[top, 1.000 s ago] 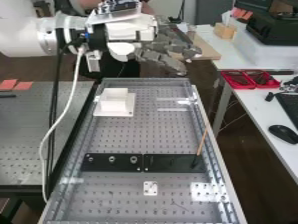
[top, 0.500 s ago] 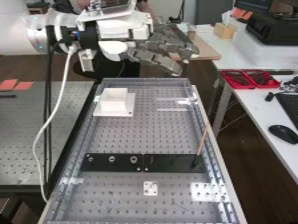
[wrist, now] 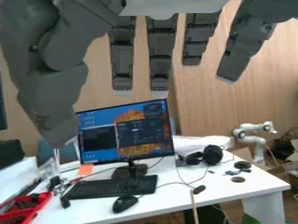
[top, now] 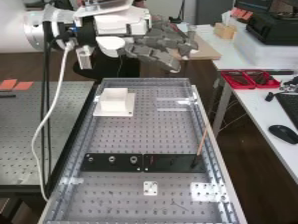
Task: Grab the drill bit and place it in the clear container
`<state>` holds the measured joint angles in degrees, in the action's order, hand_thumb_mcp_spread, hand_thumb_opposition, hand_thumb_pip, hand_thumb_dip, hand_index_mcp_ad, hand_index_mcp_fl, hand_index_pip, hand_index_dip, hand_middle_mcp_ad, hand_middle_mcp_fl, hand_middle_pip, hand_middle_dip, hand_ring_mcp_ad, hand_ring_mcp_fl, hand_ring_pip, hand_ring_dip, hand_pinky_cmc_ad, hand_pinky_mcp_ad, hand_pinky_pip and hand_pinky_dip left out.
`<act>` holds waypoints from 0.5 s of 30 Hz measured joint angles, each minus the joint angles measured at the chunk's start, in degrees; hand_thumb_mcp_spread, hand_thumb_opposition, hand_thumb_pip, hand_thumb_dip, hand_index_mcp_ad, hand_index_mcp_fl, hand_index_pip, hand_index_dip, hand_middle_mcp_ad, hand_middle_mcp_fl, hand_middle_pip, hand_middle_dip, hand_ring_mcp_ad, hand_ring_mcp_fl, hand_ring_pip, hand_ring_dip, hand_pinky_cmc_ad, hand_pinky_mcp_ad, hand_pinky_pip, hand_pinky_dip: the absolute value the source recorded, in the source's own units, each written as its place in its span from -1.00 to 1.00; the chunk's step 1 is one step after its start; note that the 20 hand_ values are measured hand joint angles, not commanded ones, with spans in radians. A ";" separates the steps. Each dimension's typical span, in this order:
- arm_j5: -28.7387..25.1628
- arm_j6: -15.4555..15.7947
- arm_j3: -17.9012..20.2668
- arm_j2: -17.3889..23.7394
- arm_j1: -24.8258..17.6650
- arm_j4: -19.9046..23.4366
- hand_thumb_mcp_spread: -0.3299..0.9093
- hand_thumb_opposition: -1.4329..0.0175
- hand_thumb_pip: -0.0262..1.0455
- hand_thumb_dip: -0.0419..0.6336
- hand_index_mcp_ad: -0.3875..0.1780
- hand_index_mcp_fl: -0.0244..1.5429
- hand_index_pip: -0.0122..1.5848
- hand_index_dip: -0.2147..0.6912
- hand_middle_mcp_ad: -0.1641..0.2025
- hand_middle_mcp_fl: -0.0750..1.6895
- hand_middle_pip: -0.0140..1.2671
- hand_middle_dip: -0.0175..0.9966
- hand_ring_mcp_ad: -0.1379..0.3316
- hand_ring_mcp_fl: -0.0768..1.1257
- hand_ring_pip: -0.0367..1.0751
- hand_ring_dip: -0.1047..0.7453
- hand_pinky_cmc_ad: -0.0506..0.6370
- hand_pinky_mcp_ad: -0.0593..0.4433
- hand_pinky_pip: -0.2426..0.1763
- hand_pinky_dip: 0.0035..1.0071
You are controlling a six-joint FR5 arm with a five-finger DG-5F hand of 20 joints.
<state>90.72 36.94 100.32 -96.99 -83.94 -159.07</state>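
The hand (top: 158,46) is high over the bench's far end in the high view, its fingers straight and holding nothing. In the wrist view the hand (wrist: 159,55) has its fingers spread and extended, with the thumb at one side. A clear container (top: 174,104), faint against the perforated plate, appears to stand at the far right of the bench. Two black plates (top: 174,163) lie across the middle, the left one with round metal fittings (top: 112,159). Which small item on them is the drill bit, I cannot tell.
A thin wooden stick (top: 202,142) leans up from the right black plate. A white square block (top: 114,101) stands at the far left of the bench. Red trays (top: 250,79) and a mouse (top: 284,134) are on the side table. A white cable hangs from the arm.
The hand has shifted a little to the left in the high view, together with the arm and its cable. Its fingers stay straight, and the things on the bench have not moved.
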 joint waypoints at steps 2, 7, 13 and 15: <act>-0.38 0.08 0.03 0.15 -0.11 -0.07 0.04 -0.05 0.04 -0.27 -0.10 -0.92 -0.02 -0.15 0.23 -0.59 -0.79 0.25 0.13 -0.87 -0.75 -0.26 0.29 0.41 -0.34 -0.07; -0.03 0.21 0.08 0.65 -0.58 -0.97 0.05 -0.04 -0.01 -0.31 -0.07 -0.92 -0.22 -0.14 0.21 -0.59 -0.78 0.25 0.13 -0.87 -0.75 -0.26 0.29 0.41 -0.34 -0.06; 1.79 -0.15 0.31 0.76 -2.01 -3.28 -0.01 0.02 -0.17 -0.51 -0.07 -0.92 -0.62 -0.12 0.21 -0.65 -0.78 0.14 0.14 -0.87 -0.76 -0.26 0.29 0.47 -0.34 -0.06; 1.55 -0.49 0.66 0.80 -2.41 -3.30 -0.01 0.03 -0.19 -0.54 -0.02 -0.92 -0.70 -0.11 0.23 -0.67 -0.78 0.07 0.14 -0.87 -0.76 -0.26 0.29 0.49 -0.34 -0.07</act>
<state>92.27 36.45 100.98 -96.19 -86.35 -162.36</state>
